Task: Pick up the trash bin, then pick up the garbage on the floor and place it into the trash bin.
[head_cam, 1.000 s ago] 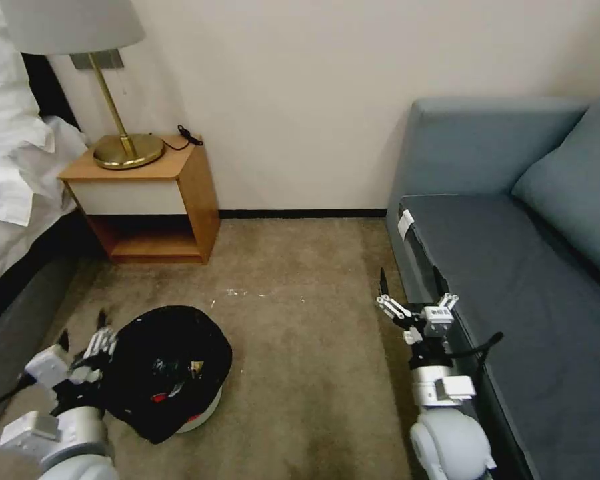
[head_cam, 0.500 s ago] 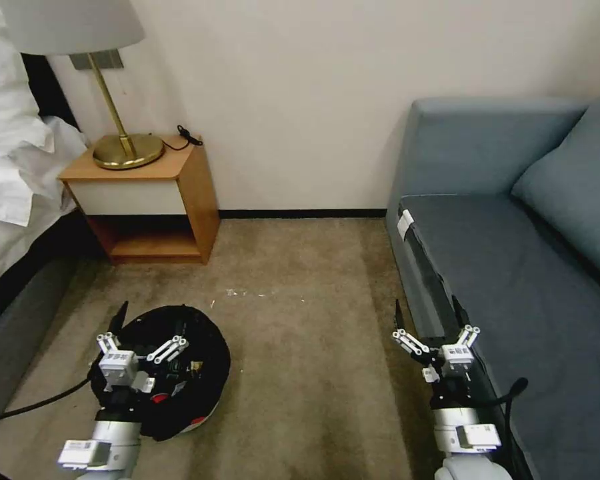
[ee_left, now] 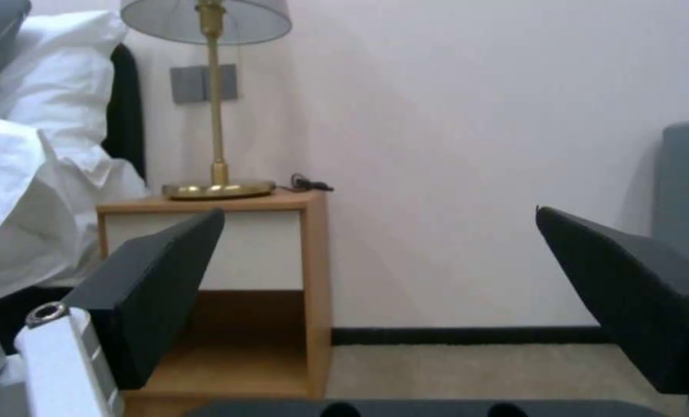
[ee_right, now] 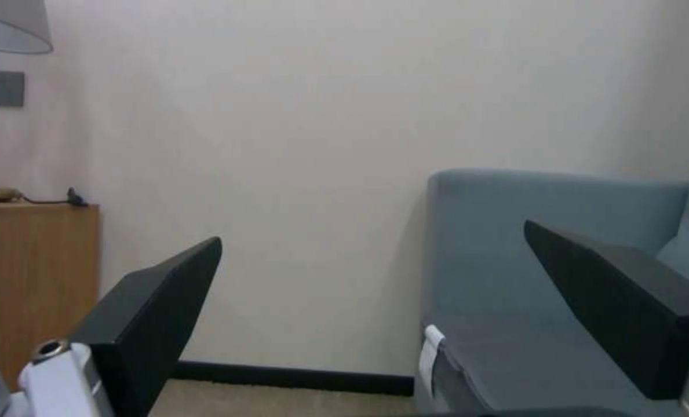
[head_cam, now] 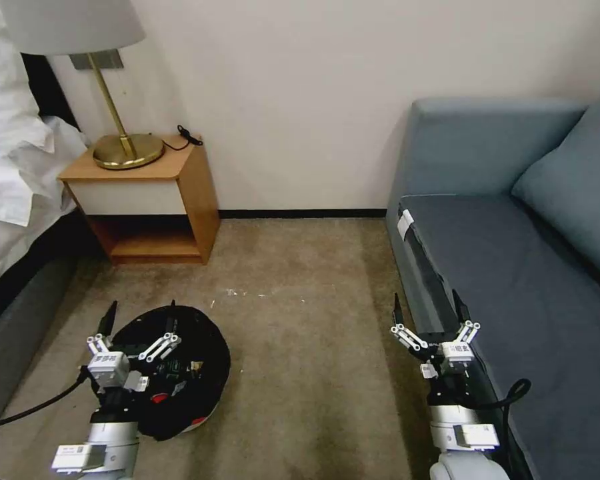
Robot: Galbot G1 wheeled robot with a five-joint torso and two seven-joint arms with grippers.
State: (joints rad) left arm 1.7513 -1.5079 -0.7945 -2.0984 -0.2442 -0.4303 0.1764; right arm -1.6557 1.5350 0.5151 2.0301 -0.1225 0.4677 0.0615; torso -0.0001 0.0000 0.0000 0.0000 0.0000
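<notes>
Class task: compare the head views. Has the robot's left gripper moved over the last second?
Yes. The left gripper, fingers open, has swung from beside the trash bin to above its near-left rim, pointing toward the nightstand.

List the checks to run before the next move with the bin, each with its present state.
1. Left tool open: ok, fingers spread.
2. Left tool placed at the bin: ok, it hangs over the bin's near-left rim in the head view; whether it touches the rim, cannot tell.
3. Bin upright on the carpet with its bag in place: ok.
4. Litter inside the bin: ok, small red and dark bits lie in it; which pieces, cannot tell.
5. Right tool out of the way: ok, open, beside the sofa edge.
6. Carpet free of litter: ok apart from tiny white specks.
</notes>
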